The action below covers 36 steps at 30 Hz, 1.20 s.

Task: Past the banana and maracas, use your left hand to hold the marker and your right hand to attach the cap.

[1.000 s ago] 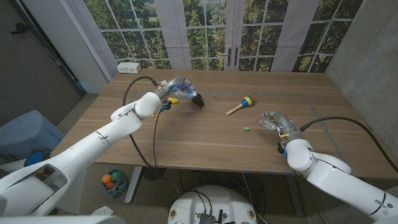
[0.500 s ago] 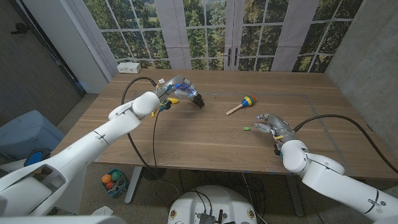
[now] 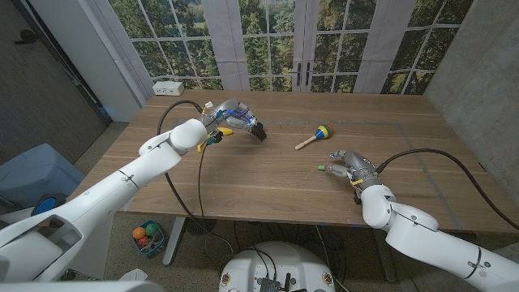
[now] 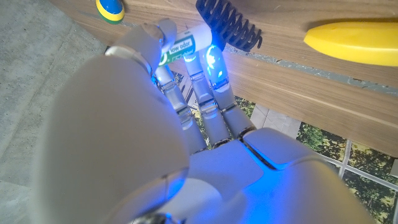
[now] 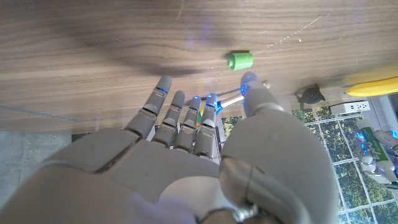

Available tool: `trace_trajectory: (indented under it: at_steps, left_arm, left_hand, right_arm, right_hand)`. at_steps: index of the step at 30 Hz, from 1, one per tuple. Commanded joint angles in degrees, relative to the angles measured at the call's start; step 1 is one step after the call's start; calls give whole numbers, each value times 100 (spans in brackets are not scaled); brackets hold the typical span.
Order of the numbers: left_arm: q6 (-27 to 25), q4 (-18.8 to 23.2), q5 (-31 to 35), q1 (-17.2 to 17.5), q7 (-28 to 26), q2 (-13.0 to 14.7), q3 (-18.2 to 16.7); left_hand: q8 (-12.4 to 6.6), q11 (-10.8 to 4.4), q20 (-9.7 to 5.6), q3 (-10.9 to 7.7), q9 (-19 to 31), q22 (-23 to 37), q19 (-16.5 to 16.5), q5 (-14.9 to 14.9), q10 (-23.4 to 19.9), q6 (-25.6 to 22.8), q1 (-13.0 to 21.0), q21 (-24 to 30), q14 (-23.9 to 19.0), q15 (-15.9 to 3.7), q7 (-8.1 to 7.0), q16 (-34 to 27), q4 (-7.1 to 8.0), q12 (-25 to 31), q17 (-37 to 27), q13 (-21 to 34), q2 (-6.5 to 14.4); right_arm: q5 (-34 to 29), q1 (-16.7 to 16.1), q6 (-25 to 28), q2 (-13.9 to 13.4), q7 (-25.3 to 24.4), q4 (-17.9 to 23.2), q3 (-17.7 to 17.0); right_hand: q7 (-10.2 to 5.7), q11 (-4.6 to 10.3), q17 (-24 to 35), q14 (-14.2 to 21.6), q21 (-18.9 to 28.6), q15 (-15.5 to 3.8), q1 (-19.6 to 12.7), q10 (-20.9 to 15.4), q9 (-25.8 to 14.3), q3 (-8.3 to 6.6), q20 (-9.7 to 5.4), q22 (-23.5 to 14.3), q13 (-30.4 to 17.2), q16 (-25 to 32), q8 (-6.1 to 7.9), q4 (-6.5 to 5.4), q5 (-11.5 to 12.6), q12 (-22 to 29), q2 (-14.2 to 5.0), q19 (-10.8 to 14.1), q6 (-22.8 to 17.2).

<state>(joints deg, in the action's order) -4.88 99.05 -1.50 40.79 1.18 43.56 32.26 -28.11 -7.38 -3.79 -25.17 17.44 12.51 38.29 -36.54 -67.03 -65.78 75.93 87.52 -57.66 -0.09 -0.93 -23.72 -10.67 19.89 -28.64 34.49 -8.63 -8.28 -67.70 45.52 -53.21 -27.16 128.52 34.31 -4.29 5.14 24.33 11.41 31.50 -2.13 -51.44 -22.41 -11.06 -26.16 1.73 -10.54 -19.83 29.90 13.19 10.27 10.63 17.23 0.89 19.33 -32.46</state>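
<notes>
Marker: the left hand (image 3: 229,113) grips the white marker (image 4: 184,45) near the table's far left part, beside a banana (image 4: 353,39) and a black claw hair clip (image 3: 257,132).
Cap: the small green cap (image 3: 322,168) lies loose on the wood toward the middle, well apart from the marker.
Right hand: the right hand (image 3: 350,165) hovers just beside the cap, fingers spread, holding nothing.
Maraca: a striped maraca (image 3: 315,136) lies between the two hands, toward the far edge.
Progress: holding appears done; picking up and fitting the cap look still to come.
Surface: a wooden table (image 3: 276,191), grained planks.
Room: tall windows on trees behind; a white power strip (image 3: 169,87) at the far left corner.
</notes>
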Motion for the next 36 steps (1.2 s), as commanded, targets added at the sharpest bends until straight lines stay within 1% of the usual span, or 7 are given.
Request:
trace_trajectory:
  at_steps: [1, 11, 16, 18, 28, 32, 36]
  left_arm:
    - [-67, 72, -107, 34, -9, 67, -24]
    - [-100, 96, -169, 70, -24, 101, -50]
    - [-98, 100, -197, 77, -23, 113, -59]
    - [-100, 102, -209, 78, -23, 115, -63]
    - [-126, 89, -236, 40, 24, 134, -52]
    - [-129, 88, -240, 35, 23, 147, -59]
    - [-117, 87, -249, 36, 30, 160, -65]
  left_hand:
    - [-36, -260, -632, -152, 30, -5, -23, -28, -316, 17, 3, 37, -1596, -1364, 0, -35, 130, 1, -606, 725, 48]
    - [-40, -261, -639, -167, 47, -42, -34, -44, -327, 35, -7, 70, -1595, -1364, 2, -15, 129, -29, -648, 741, 42]
    - [-39, -257, -642, -174, 41, -57, -42, -51, -332, 29, -9, 81, -1599, -1364, 1, -7, 127, -39, -667, 757, 39]
    - [-40, -255, -643, -176, 42, -62, -45, -53, -333, 30, -10, 85, -1600, -1364, 4, -5, 127, -41, -673, 763, 39]
    - [-39, -252, -645, -184, 46, -77, -55, -61, -334, 41, -18, 103, -1604, -1364, 2, 7, 128, -67, -702, 770, 39]
    - [-43, -251, -642, -188, 50, -81, -59, -65, -337, 36, -18, 110, -1605, -1364, 4, 13, 127, -74, -712, 775, 37]
    - [-35, -250, -645, -193, 40, -89, -56, -70, -333, 43, -27, 116, -1604, -1364, 3, 22, 130, -93, -725, 773, 39]
  right_arm:
    - [-487, 270, 100, 179, 112, -244, 476]
    - [-696, 424, 161, 298, 295, -411, 619]
    - [-648, 437, 163, 352, 383, -470, 575]
    - [-707, 500, 306, 390, 433, -491, 634]
    - [-599, 567, 236, 459, 533, -643, 595]
    - [-595, 642, 256, 476, 605, -710, 643]
    - [-597, 704, 262, 503, 648, -783, 691]
  right_hand:
    - [8, 8, 18, 57, 14, -472, -20, -52, -23, 65, -25, -9, -23, 33, 38, -15, 21, 23, 47, 60, -80]
    - [-84, 68, 49, 88, 23, -539, -141, -94, -26, 78, -67, -10, -46, 69, 81, -29, 42, 48, 0, 94, -234]
    - [-108, 91, 65, 99, 29, -576, -219, -124, -28, 89, -88, -10, -59, 86, 119, -28, 45, 64, -18, 112, -360]
    - [-107, 89, 70, 97, 29, -569, -240, -122, -29, 96, -91, -10, -64, 89, 123, -29, 45, 64, -19, 115, -382]
    - [-85, 101, 122, 111, 30, -605, -363, -159, -38, 146, -120, -12, -96, 139, 241, -60, 31, 90, -89, 116, -766]
    - [-174, 97, 142, 117, 34, -614, -386, -189, -40, 179, -133, -13, -108, 158, 283, -73, 21, 106, -99, 123, -910]
    - [-160, 101, 161, 133, 42, -633, -393, -220, -42, 214, -140, -14, -118, 180, 311, -90, 13, 123, -108, 141, -1015]
